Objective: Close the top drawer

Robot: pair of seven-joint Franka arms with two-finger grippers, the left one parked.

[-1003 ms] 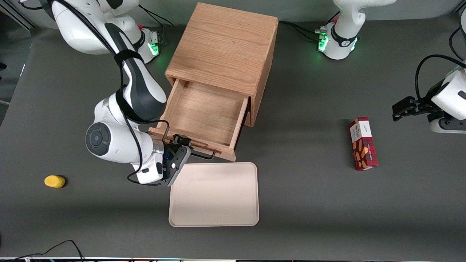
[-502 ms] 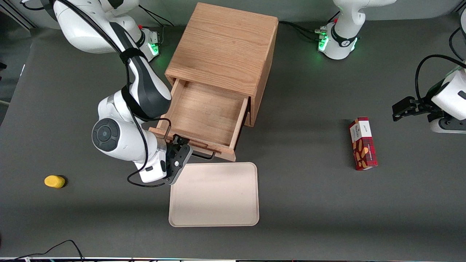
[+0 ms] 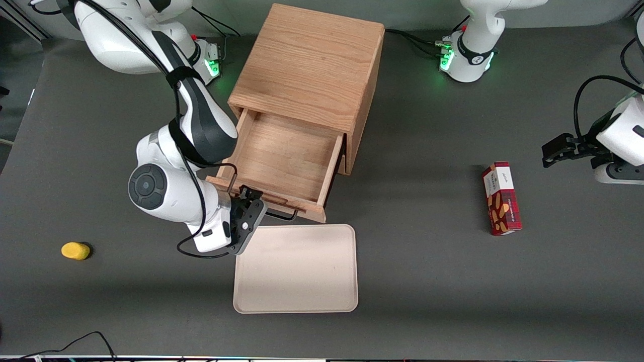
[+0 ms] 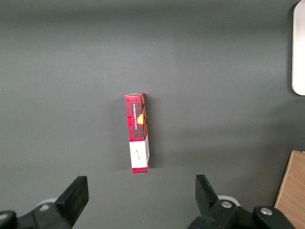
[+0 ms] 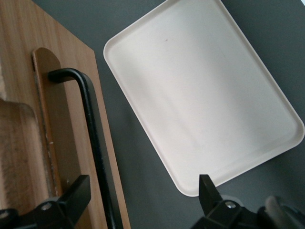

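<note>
drawer state: top drawer (image 3: 284,158) is pulled well out of the cabinet (image 3: 307,70), box bare inside, so nothing done on closing yet.
hand: hand (image 3: 250,208) sits at the drawer's front, at the working-arm end of the handle (image 3: 274,215); fingers spread wide, gripping nothing.
hand vs drawer: in the wrist view the handle bar (image 5: 93,143) runs between the two fingers (image 5: 71,198), nearer one of them; can't tell if it touches. Drawer front (image 5: 71,119) is just beside that finger.
why there: my read, it's lined up on the front to shove the drawer in; spread fingers suit a push, no grip needed.
tray: tray (image 3: 296,269) lies flat on the counter (image 3: 427,261) just in front of the drawer, nearer the camera, clear of the slide path.
risk: contact is off-centre on the front, so the drawer may skew and bind.
</note>
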